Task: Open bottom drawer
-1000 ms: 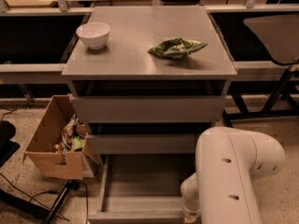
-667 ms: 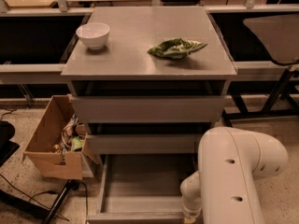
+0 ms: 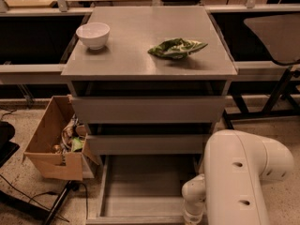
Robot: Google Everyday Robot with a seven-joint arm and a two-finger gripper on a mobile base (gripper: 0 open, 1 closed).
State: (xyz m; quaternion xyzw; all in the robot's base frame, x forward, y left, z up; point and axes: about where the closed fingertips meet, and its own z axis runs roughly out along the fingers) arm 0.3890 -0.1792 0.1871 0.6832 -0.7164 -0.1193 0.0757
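- Bottom drawer: you see it pulled out from the base of the grey cabinet. Its bare floor is exposed, and its front panel runs along the lower edge of the view.
- Middle drawer and top drawer: both sit pushed in above it, each with a dark gap over its front.
- Arm: the white link fills your lower right. Its wrist drops at the front right corner of the bottom drawer.
- Gripper: it lies past the lower edge below that wrist, out of sight. It is clenched, but you cannot tell whether it is grasping anything thin.
- Cabinet top: a white bowl stands upright at rear left. A crumpled green packet lies right of centre, well apart from the bowl.
- Floor, left of the cabinet: an open cardboard box holds mixed small items.
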